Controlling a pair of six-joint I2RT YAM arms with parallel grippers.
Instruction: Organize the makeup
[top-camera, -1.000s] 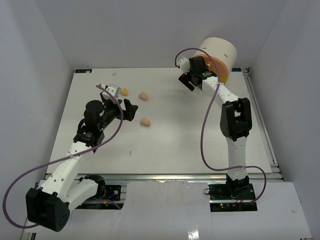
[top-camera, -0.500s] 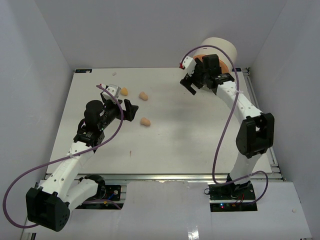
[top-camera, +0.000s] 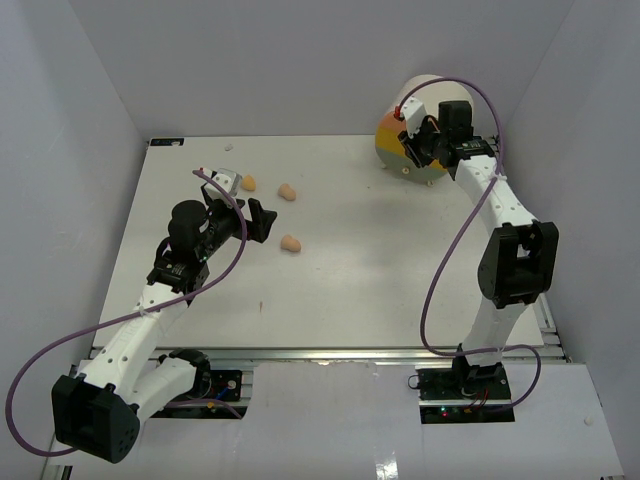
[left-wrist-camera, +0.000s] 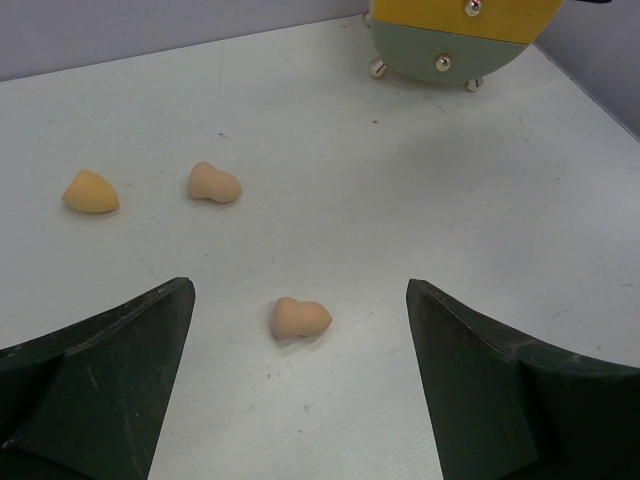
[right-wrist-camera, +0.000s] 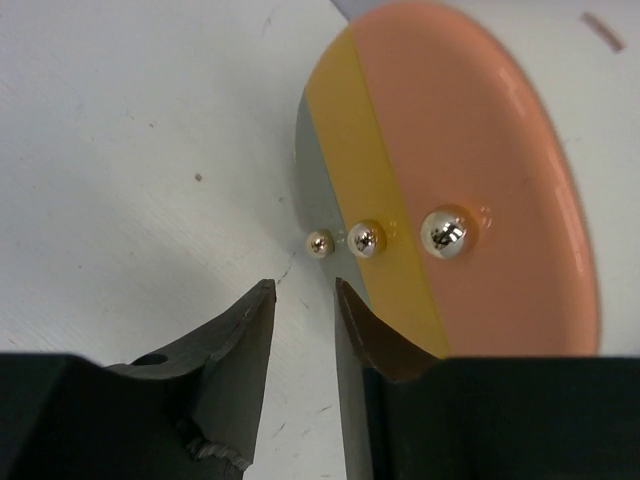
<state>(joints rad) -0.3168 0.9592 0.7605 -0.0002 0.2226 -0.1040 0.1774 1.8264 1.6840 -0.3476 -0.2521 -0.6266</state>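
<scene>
The left pincer (left-wrist-camera: 300, 285) stood wide and empty, framing the nearest sponge (left-wrist-camera: 300, 318) on the tabletop (left-wrist-camera: 400, 200), but held still high above it. The right pincer (right-wrist-camera: 303, 290), narrowly parted and empty, aimed at the metal studs on the striped, rounded object at the far right.
</scene>
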